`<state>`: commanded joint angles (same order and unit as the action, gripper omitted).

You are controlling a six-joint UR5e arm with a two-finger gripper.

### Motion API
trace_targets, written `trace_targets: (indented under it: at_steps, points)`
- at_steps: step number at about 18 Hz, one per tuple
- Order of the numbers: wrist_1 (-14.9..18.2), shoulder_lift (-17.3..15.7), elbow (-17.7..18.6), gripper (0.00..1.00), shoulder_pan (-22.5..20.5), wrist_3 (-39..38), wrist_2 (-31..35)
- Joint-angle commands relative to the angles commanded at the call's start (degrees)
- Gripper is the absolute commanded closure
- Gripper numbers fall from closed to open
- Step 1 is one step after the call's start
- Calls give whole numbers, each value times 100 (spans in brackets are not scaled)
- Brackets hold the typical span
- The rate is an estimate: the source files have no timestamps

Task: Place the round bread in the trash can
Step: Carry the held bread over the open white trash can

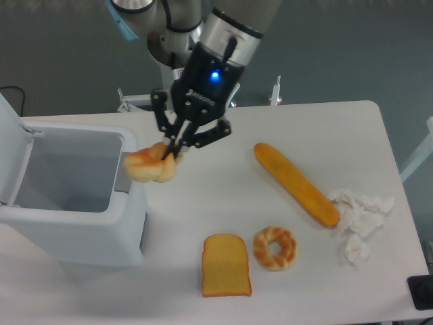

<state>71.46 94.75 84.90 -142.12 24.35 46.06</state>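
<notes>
The round bread (150, 165), a lumpy golden-orange bun with pale folds, hangs in the air with my gripper (173, 150) shut on its upper right side. It is held right at the right rim of the trash can (74, 196), a boxy white bin with its lid (8, 145) swung up at the left and a grey panel (123, 172) partly hidden behind the bun. The bin's inside shows open and grey.
A long orange baguette (295, 183) lies on the white table (338, 128) to the right. A toast slice (226, 265) and a ring-shaped bread (275, 248) lie near the front edge. Crumpled white paper (356, 214) sits at the right.
</notes>
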Motion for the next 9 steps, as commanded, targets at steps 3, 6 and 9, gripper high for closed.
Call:
trace_targets:
  at_steps: [3, 6, 9]
  points:
    - [-9, 9, 26, 90, 175, -150, -27]
    - [-9, 0, 131, 89, 395, -176, -18]
    - [-62, 17, 158, 85, 562, -159, -18]
